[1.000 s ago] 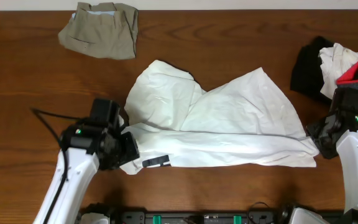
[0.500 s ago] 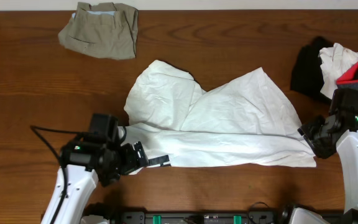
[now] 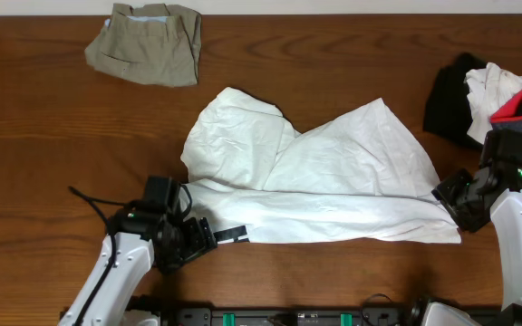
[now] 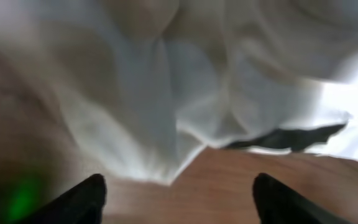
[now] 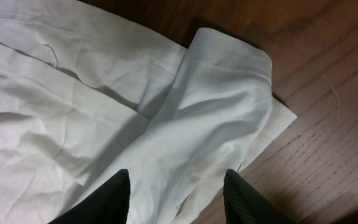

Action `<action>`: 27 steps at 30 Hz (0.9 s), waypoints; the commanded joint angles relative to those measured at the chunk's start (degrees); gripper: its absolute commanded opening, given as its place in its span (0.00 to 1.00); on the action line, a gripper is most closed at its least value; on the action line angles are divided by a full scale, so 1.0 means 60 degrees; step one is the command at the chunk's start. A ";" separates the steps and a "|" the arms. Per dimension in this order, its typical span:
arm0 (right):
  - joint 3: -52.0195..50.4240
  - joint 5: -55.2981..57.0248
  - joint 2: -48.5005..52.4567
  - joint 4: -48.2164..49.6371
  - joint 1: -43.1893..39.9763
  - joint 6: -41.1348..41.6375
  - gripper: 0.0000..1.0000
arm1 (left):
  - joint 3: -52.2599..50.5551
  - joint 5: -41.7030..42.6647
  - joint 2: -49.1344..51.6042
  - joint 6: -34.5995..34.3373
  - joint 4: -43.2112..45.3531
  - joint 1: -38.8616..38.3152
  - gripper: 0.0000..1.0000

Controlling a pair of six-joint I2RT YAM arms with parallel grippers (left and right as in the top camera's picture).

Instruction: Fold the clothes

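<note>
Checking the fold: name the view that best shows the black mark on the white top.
Overhead: the black mark lies sharp at the white top's front-left edge. The left wrist view shows it blurred; the right wrist view shows only white fabric.

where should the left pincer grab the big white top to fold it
Best bet is the near-left corner of the white top, beside its black mark. The hem there lies flat on the table with bare wood in front, so the left pincer, already open at that edge, could probably slide in low from the near-left and pinch the hem.
</note>
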 commanded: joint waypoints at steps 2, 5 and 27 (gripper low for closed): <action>0.0080 -0.0040 0.0029 -0.0018 -0.0066 -0.0149 0.46 | -0.0109 0.0007 0.0554 -0.0062 0.0444 0.0015 0.61; 0.0080 -0.0036 0.0029 -0.0018 -0.0066 -0.0226 0.46 | -0.0109 -0.0208 0.1013 -0.0058 0.0750 0.0015 0.42; 0.0080 0.0590 0.0029 0.0251 -0.0069 -0.0353 0.29 | 0.1792 -0.2499 0.1636 -0.0280 -0.1854 0.0568 0.06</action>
